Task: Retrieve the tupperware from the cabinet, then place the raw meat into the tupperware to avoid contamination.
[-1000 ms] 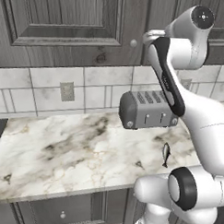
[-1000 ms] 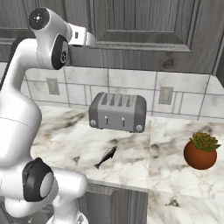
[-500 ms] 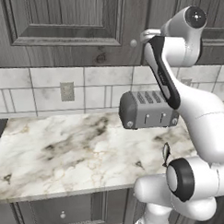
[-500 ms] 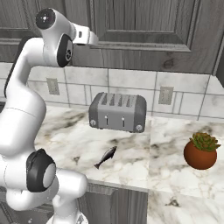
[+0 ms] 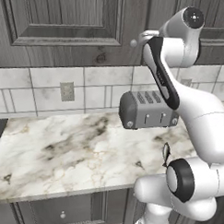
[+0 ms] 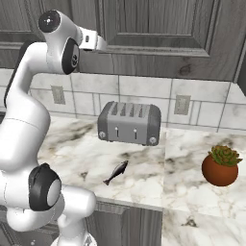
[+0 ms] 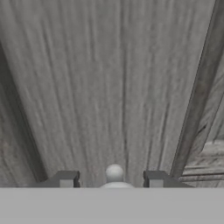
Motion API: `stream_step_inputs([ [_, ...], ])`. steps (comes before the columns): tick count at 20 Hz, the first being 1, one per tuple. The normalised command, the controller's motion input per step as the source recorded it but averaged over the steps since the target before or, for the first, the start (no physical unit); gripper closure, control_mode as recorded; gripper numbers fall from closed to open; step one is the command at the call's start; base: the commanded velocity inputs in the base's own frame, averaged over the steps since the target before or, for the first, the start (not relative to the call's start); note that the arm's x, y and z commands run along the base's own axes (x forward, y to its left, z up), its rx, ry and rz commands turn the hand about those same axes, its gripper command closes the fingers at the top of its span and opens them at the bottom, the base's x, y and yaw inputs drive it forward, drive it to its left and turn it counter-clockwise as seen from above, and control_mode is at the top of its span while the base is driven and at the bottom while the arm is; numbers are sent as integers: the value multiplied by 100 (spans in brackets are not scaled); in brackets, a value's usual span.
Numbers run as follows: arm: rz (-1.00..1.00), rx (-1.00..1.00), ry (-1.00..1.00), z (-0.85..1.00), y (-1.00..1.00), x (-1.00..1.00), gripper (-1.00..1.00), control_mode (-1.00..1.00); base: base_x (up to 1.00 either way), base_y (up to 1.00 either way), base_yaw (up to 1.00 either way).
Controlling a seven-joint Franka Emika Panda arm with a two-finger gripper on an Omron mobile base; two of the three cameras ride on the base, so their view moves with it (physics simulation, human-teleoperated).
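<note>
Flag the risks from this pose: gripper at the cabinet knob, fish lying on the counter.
1. The gripper straddles the small round knob of the cabinet with gaps on both sides; closing off-centre could let it slip off.
2. The raw meat lies near the counter's front edge, close to the arm's base; a swing while pulling the door may knock it off.
3. The toaster sits below the door, close to the arm's path.

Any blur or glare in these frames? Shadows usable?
Hand view: cabinet grain smeared soft, knob between the fingertips fairly crisp. Left base view: even light, no glare, faint shadow under toaster. Right base view: raw meat sharp, barely any shadow.
</note>
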Motion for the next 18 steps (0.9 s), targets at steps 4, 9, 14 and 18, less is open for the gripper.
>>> stream_step_inputs([
  [4, -2, 2, 3, -21, 1, -3, 100, -100, 0, 0, 0],
  [9, 0, 0, 1, -6, 0, -2, 100, -100, 0, 0, 0],
  [14, 0, 1, 0, 0, -13, -57, 100, -100, 0, 0, 0],
  [18, 0, 1, -8, -3, -29, -96, 100, -100, 0, 0, 0],
])
